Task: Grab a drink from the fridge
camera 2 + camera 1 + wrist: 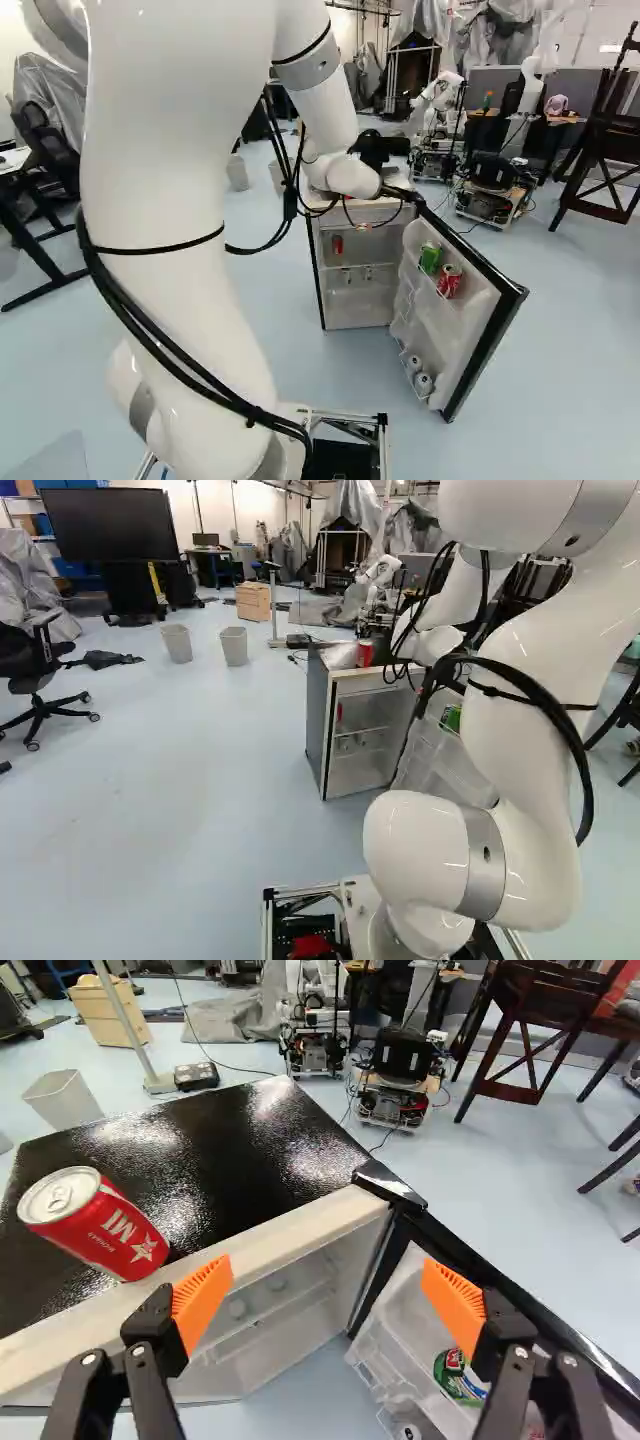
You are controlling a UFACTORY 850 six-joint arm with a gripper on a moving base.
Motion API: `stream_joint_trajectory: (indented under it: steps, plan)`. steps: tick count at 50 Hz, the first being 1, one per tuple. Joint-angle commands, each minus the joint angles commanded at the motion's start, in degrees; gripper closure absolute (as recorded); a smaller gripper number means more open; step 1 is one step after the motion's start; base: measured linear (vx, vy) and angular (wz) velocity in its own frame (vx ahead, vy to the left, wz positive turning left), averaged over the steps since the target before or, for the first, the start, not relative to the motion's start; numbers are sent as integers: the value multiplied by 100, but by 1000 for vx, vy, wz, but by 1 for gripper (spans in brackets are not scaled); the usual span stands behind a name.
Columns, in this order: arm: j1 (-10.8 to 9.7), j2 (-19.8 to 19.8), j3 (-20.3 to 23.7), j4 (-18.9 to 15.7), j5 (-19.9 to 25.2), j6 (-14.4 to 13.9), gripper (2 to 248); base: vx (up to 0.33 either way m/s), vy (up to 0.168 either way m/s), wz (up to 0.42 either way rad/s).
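My gripper (pixel 376 150) is above the small fridge (pixel 358 290), whose door (pixel 478 330) stands wide open. In the wrist view the gripper (pixel 328 1295) is open and empty, its orange-padded fingers apart over the front edge and the door hinge. A red can (pixel 98 1224) stands on the black fridge top, beside one finger and untouched; the left base view shows this red can (pixel 364 653) upright. The door shelves hold a green can (pixel 430 257), a red can (pixel 449 280) and white-topped cans (pixel 424 383) lower down. Inside is another red item (pixel 337 243).
Beyond the fridge, another robot (pixel 490 185) stands on the floor. Two bins (pixel 234 646) and a wooden drawer box (pixel 253 602) are farther off, with an office chair (pixel 38 670) at the left of the left base view. A dark wooden frame (pixel 600 150) stands at the far right.
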Motion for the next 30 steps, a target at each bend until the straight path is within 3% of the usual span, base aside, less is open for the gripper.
stream_joint_trajectory:
  steps: [30]
  plan:
    - [-482,-226,-267,139,0,0,3,0,0,0]
